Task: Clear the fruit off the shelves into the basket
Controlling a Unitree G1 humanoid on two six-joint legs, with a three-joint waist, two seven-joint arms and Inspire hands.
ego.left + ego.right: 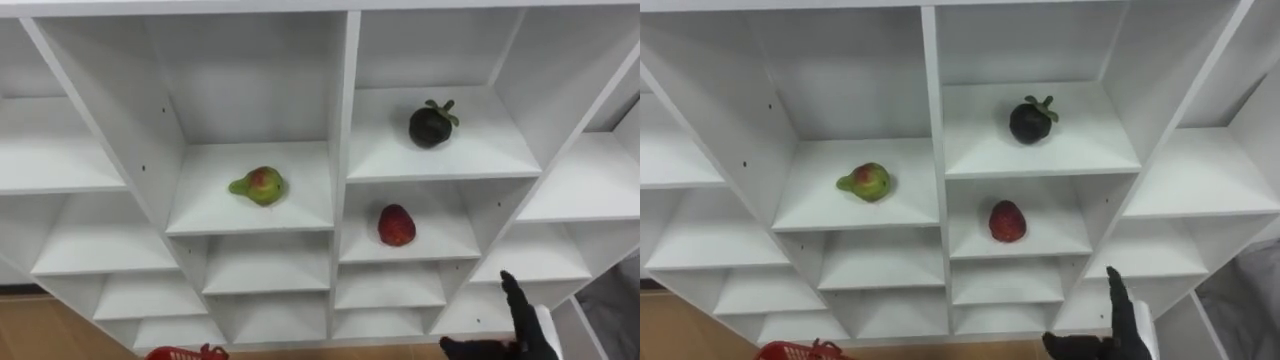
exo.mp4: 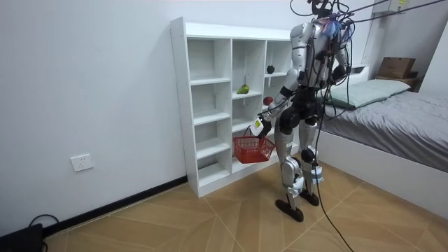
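- Right robot hand [image 1: 522, 325], black, fingers straight and spread, empty, low before the closet [image 1: 340, 100].
- Left robot hand [image 2: 264, 120] is curled on the handle of the red mesh basket [image 2: 253, 149], which hangs beside the lower shelves.
- Step: the reach for a first fruit seems to be starting; all three lie on shelves.
- Nearest: red fruit [image 1: 396, 225], small, oval, dimpled skin. The hand must rise and close round it gently.
- Above it: dark fruit [image 1: 432, 123], round, leafy cap.
- Left compartment: pear [image 1: 259, 186], green with a red blush, on its side.
- Shelves smooth, white.
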